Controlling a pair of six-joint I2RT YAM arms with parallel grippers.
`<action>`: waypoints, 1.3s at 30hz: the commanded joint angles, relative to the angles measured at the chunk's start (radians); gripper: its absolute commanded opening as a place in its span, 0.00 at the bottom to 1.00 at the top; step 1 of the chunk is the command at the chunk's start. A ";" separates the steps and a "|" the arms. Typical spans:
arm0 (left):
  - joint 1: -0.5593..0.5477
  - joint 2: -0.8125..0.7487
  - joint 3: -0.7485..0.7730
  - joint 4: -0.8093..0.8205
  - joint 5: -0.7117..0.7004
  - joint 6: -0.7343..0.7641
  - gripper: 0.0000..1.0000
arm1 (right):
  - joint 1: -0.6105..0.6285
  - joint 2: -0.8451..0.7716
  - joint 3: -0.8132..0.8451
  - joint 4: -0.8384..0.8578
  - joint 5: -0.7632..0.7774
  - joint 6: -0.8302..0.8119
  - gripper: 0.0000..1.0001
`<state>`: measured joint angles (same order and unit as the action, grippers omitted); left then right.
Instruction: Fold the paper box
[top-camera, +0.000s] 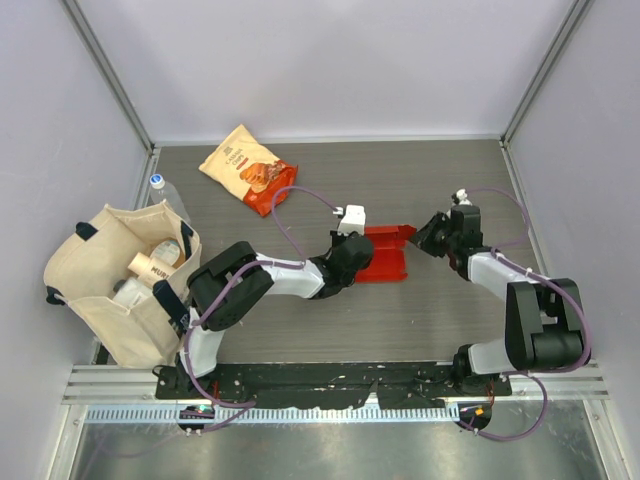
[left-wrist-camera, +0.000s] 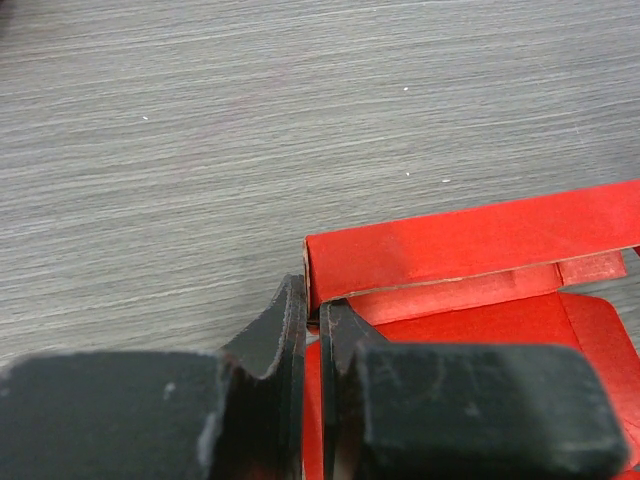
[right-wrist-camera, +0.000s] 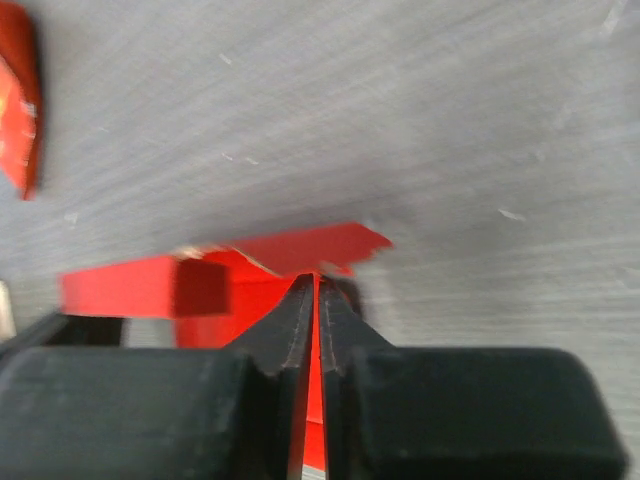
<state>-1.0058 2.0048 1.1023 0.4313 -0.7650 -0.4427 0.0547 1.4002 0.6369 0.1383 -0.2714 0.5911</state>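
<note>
- Pinching the paper box (top-camera: 388, 262) mid-frame: the left gripper (left-wrist-camera: 312, 318) clamps a wall, and the right gripper (right-wrist-camera: 316, 300) nips a flap.
- The left should anchor while the right creases slowly.

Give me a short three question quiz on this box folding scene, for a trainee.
1. True or false: the left hand is shut on a wall of the paper box.
2. The right hand is: A wide open; B pinching a flap of the box; C out of every view.
3. Fill in: the tote bag stands on the robot's ____ side.
Key: 1 true; 2 B; 3 left.
</note>
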 joint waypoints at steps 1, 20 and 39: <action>-0.001 -0.003 0.014 -0.115 -0.025 -0.040 0.00 | 0.031 0.011 -0.062 0.087 0.107 -0.053 0.01; -0.001 -0.009 0.014 -0.118 -0.017 -0.044 0.00 | 0.191 0.062 -0.126 0.225 0.524 -0.042 0.01; -0.001 -0.009 0.008 -0.103 -0.011 -0.024 0.00 | 0.206 0.146 -0.148 0.429 0.324 0.049 0.01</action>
<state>-1.0058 2.0045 1.1152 0.3985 -0.7673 -0.4717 0.2432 1.5654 0.4984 0.4763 0.0929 0.6056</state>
